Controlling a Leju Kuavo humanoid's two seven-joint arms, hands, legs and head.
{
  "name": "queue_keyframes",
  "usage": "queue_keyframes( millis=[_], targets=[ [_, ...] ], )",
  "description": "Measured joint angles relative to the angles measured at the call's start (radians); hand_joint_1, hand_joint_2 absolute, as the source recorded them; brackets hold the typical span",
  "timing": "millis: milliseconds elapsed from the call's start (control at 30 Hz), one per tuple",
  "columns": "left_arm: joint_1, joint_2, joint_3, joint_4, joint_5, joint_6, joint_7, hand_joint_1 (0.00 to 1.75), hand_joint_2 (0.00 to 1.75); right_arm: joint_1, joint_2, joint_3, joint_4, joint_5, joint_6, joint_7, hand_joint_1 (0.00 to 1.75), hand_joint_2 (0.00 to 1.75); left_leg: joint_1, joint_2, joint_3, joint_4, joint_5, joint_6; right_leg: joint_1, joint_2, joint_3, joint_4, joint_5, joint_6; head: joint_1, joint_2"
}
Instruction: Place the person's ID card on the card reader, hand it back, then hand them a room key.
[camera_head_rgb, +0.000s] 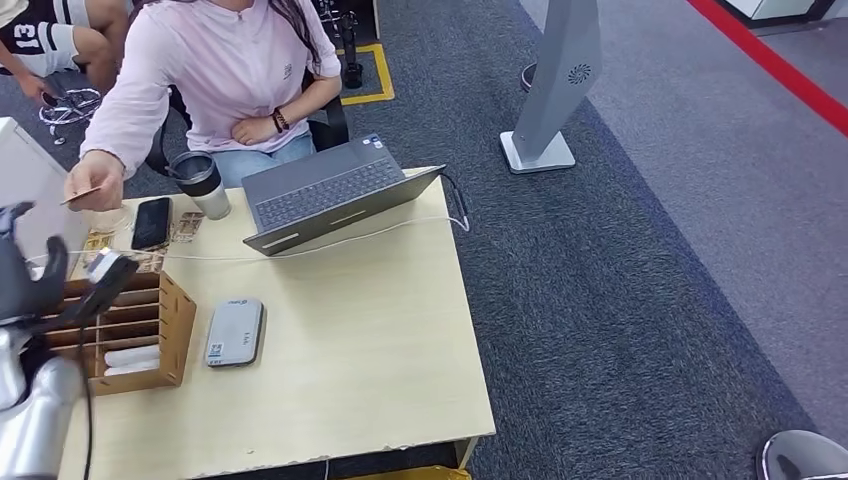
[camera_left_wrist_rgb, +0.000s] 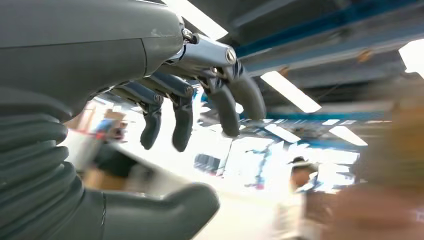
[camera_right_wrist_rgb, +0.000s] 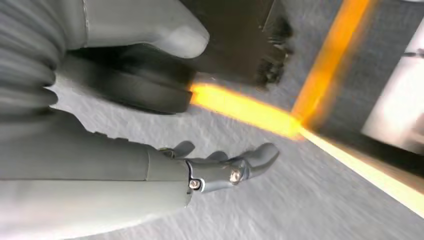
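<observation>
Here the person's hand holds out the card, near the left hand, which is open and empty. Thin, stiff and probably slick, it wants pinching by its free edge. The right hand hangs open, empty.

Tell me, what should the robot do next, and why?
Probably reach its left hand a little further toward the ID card, since the person's hand holds it out above the table's far corner, and the left hand's fingers are apart and empty.
</observation>
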Motion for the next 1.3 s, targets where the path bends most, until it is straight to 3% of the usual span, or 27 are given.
queue_keyframes(
  millis=[33, 67, 100, 133, 167, 200, 300, 333, 367, 400, 433, 567, 633, 700, 800, 833, 900, 967, 1067, 1300],
  targets=[
    [0.031, 0.020, 0.059, -0.009, 0.031, 0.002, -0.071, 0.00, 1.75, 0.089, 0.006, 0.018, -0.017, -0.046, -0.060, -0.128, 0.00, 1.75, 0.002, 0.002, 0.001, 0.002, -0.002, 0.001, 0.002, 0.001, -0.003, -0.001, -0.003, -0.001, -0.007, 0.000],
    [0.043, 0.030, 0.117, -0.008, 0.039, 0.004, -0.162, 0.00, 1.75, 0.209, 0.014, 0.034, -0.065, -0.109, -0.092, -0.206, 0.00, 1.75, 0.002, -0.004, -0.001, 0.004, -0.003, 0.001, 0.003, -0.006, -0.005, 0.000, -0.007, -0.001, -0.010, 0.000],
    [0.048, 0.034, 0.170, -0.006, 0.036, 0.006, -0.261, 0.00, 1.75, 0.355, 0.023, 0.054, -0.173, -0.165, -0.078, -0.223, 0.00, 1.75, 0.002, -0.014, -0.004, 0.005, -0.005, 0.002, 0.004, -0.016, -0.002, 0.002, -0.012, -0.001, -0.007, 0.000],
    [0.053, 0.037, 0.212, -0.005, 0.032, 0.009, -0.345, 0.00, 1.75, 0.520, 0.030, 0.081, -0.319, -0.196, -0.017, -0.183, 0.00, 1.75, 0.001, -0.024, -0.005, 0.006, -0.007, 0.003, 0.003, -0.024, 0.005, 0.005, -0.018, -0.001, -0.002, 0.000],
    [0.067, 0.038, 0.241, -0.009, 0.036, 0.012, -0.396, 0.00, 1.75, 0.695, 0.035, 0.113, -0.488, -0.207, 0.094, -0.088, 0.00, 1.75, -0.001, -0.031, -0.005, 0.004, -0.011, 0.003, 0.000, -0.031, 0.014, 0.009, -0.024, -0.001, 0.003, 0.000],
    [0.086, 0.036, 0.264, -0.019, 0.050, 0.014, -0.419, 0.00, 1.75, 0.847, 0.035, 0.151, -0.690, -0.208, 0.259, 0.067, 0.00, 1.75, -0.001, -0.030, -0.005, 0.003, -0.014, 0.002, 0.000, -0.029, 0.018, 0.010, -0.025, -0.003, 0.004, 0.000],
    [0.149, 0.011, 0.298, -0.076, 0.111, 0.016, -0.411, 0.00, 1.75, 1.131, 0.011, 0.257, -1.275, -0.216, 0.793, 0.712, 0.00, 1.75, 0.004, -0.007, -0.001, -0.002, -0.022, -0.003, 0.005, -0.007, 0.020, 0.003, -0.023, -0.007, -0.001, 0.000],
    [0.174, -0.001, 0.303, -0.102, 0.128, 0.016, -0.417, 0.00, 1.75, 1.188, 0.004, 0.289, -1.442, -0.219, 0.885, 0.891, 0.00, 1.75, 0.004, -0.003, 0.004, -0.002, -0.024, -0.003, 0.005, -0.004, 0.023, 0.001, -0.024, -0.005, -0.001, 0.000],
    [0.202, -0.014, 0.308, -0.132, 0.142, 0.015, -0.427, 0.00, 1.75, 1.239, 0.000, 0.321, -1.587, -0.221, 0.918, 1.016, 0.00, 1.75, 0.003, -0.002, 0.008, -0.001, -0.025, -0.001, 0.004, -0.003, 0.026, 0.001, -0.025, -0.004, -0.001, 0.000],
    [0.234, -0.028, 0.314, -0.165, 0.156, 0.015, -0.439, 0.00, 1.75, 1.281, -0.001, 0.355, -1.710, -0.223, 0.907, 1.083, 0.00, 1.75, 0.003, -0.003, 0.010, -0.001, -0.024, 0.000, 0.004, -0.004, 0.028, 0.000, -0.025, -0.002, -0.002, 0.000],
    [0.268, -0.042, 0.323, -0.199, 0.168, 0.015, -0.455, 0.00, 1.75, 1.310, -0.002, 0.390, -1.812, -0.220, 0.867, 1.099, 0.00, 1.75, 0.002, -0.004, 0.011, -0.001, -0.023, 0.001, 0.003, -0.004, 0.029, 0.000, -0.024, -0.002, -0.002, 0.000],
    [0.382, -0.095, 0.371, -0.313, 0.200, 0.015, -0.522, 0.00, 1.75, 1.393, -0.017, 0.455, -2.055, -0.224, 0.704, 1.005, 0.00, 1.75, 0.002, -0.008, 0.015, 0.000, -0.021, 0.004, 0.002, -0.007, 0.030, -0.002, -0.023, 0.002, -0.003, 0.000],
    [0.394, -0.124, 0.383, -0.334, 0.179, 0.015, -0.544, 0.00, 1.75, 1.317, -0.009, 0.472, -2.084, -0.306, 0.614, 0.990, 0.00, 1.75, 0.007, -0.011, 0.016, 0.000, -0.016, 0.004, 0.007, -0.009, 0.029, -0.006, -0.018, 0.001, -0.003, 0.000],
    [0.380, -0.163, 0.385, -0.336, 0.115, 0.015, -0.530, 0.00, 1.75, 1.029, 0.012, 0.472, -1.905, -0.420, 0.440, 0.894, 0.00, 1.75, 0.016, -0.009, 0.013, -0.004, -0.009, -0.001, 0.015, -0.007, 0.030, -0.016, -0.008, -0.003, -0.001, 0.000],
    [0.363, -0.215, 0.384, -0.337, 0.062, 0.014, -0.498, 0.00, 1.75, 0.520, 0.026, 0.457, -1.357, -0.504, 0.196, 0.534, 0.00, 1.75, 0.021, 0.009, 0.013, -0.006, -0.007, -0.005, 0.021, 0.010, 0.029, -0.020, 0.003, -0.007, 0.009, 0.000],
    [0.363, -0.223, 0.384, -0.338, 0.072, 0.014, -0.502, 0.00, 1.75, 0.404, 0.028, 0.455, -1.163, -0.513, 0.167, 0.417, 0.00, 1.75, 0.020, 0.012, 0.013, -0.006, -0.008, -0.004, 0.020, 0.012, 0.030, -0.020, 0.003, -0.006, 0.009, 0.000],
    [0.368, -0.231, 0.388, -0.343, 0.102, 0.014, -0.523, 0.00, 1.75, 0.243, 0.028, 0.450, -0.827, -0.517, 0.157, 0.306, 0.00, 1.75, 0.019, 0.006, 0.012, -0.006, -0.006, -0.003, 0.018, 0.007, 0.032, -0.020, 0.002, -0.004, 0.004, 0.000],
    [0.377, -0.235, 0.398, -0.346, 0.125, 0.014, -0.546, 0.00, 1.75, 0.146, 0.024, 0.440, -0.595, -0.515, 0.148, 0.326, 0.00, 1.75, 0.018, -0.005, 0.008, -0.005, 0.000, -0.002, 0.017, -0.002, 0.028, -0.018, 0.002, -0.004, 0.004, 0.000],
    [0.386, -0.239, 0.418, -0.347, 0.134, 0.014, -0.566, 0.00, 1.75, 0.040, 0.019, 0.432, -0.367, -0.511, 0.134, 0.352, 0.00, 1.75, 0.019, -0.013, 0.004, -0.004, 0.004, -0.003, 0.017, -0.010, 0.023, -0.017, 0.004, -0.006, 0.005, 0.000],
    [0.381, -0.248, 0.445, -0.347, 0.127, 0.014, -0.575, 0.00, 1.75, -0.066, 0.013, 0.432, -0.137, -0.506, 0.125, 0.358, 0.00, 1.75, 0.019, -0.014, 0.003, -0.005, 0.004, -0.003, 0.017, -0.011, 0.022, -0.016, 0.004, -0.006, 0.003, 0.000]
  ],
)
